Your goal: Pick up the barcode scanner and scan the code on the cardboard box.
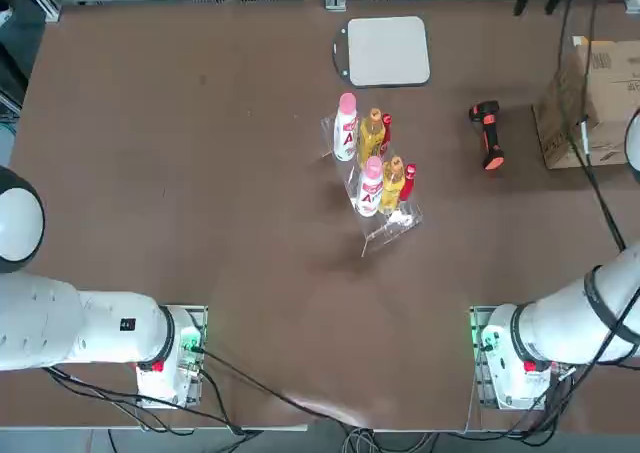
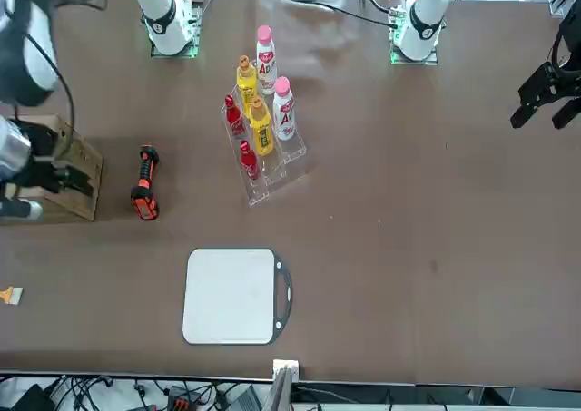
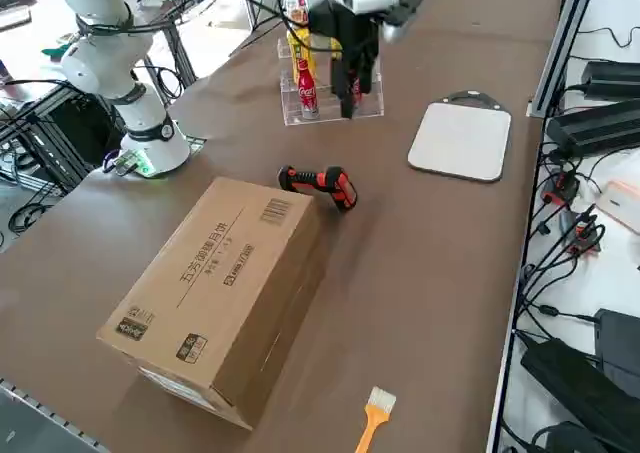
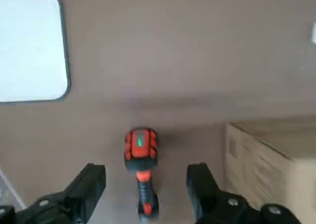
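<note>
The right gripper [image 4: 143, 184] hung wide open and empty above the barcode scanner [image 4: 141, 168], which lay on the table [image 1: 200, 173] beside the cardboard box [image 3: 220, 283]. A finger could land on the rounded handle and roll it away. There were one scanner, one box, one grey pad [image 1: 388, 51] and six bottles [image 1: 372, 163].

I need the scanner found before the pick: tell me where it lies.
In the top view the barcode scanner lies flat on the table's right side, between the bottle rack and the cardboard box, apart from both.
</note>
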You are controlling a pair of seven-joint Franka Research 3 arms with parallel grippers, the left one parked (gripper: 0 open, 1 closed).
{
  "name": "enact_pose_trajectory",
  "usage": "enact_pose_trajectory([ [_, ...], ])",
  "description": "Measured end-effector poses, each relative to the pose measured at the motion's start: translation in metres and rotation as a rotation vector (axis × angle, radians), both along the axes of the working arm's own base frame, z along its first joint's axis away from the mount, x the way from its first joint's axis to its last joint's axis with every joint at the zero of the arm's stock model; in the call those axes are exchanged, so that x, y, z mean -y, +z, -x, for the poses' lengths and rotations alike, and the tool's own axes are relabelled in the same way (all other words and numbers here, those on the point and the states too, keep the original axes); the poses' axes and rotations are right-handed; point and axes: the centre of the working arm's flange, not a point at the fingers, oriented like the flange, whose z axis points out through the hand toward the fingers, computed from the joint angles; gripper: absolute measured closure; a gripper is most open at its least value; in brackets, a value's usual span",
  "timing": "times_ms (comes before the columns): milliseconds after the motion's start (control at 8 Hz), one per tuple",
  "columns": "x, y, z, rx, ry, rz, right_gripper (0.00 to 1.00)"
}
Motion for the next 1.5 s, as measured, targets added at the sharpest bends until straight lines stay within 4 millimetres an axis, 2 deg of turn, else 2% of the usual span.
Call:
enact_pose_trajectory([
  [250, -0.042, -0.070, 0.008, 0.012, 0.061, 0.000, 0.00],
  [375, -0.048, -0.103, 0.020, 0.021, 0.072, -0.001, 0.00],
  [500, -0.043, -0.136, 0.036, 0.035, 0.070, -0.002, 0.00],
  [625, -0.034, -0.157, 0.052, 0.036, 0.061, -0.002, 0.00],
  [750, -0.026, -0.165, 0.065, 0.026, 0.051, -0.003, 0.00],
  [1000, -0.021, -0.168, 0.083, 0.006, 0.046, -0.008, 0.00],
  [1500, -0.021, -0.189, 0.099, -0.042, 0.045, -0.007, 0.00],
])
